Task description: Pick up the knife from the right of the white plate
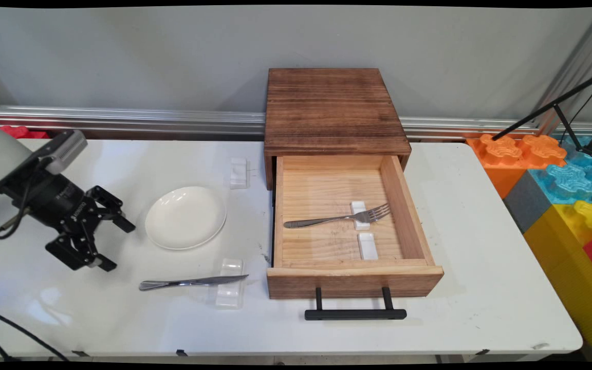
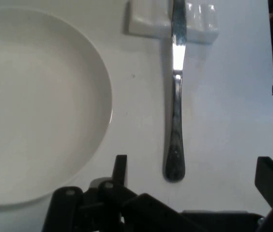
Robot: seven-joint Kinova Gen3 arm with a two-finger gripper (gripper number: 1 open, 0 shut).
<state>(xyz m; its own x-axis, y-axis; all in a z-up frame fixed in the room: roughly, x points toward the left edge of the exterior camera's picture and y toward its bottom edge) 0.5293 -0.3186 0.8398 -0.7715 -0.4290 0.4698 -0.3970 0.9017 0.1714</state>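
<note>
In the main view the hand hangs wide open and holding nothing over the white counter, with the white plate just off at its 3 o'clock and the knife, blade propped on a clear rest, at its 5 o'clock; farther right a wooden box has its drawer pulled out, a fork lying inside across a white rest. In the hand view the plate fills the 9 o'clock side, while the knife runs from 6 toward 12 o'clock between the spread fingers, its blade on the rest.
</note>
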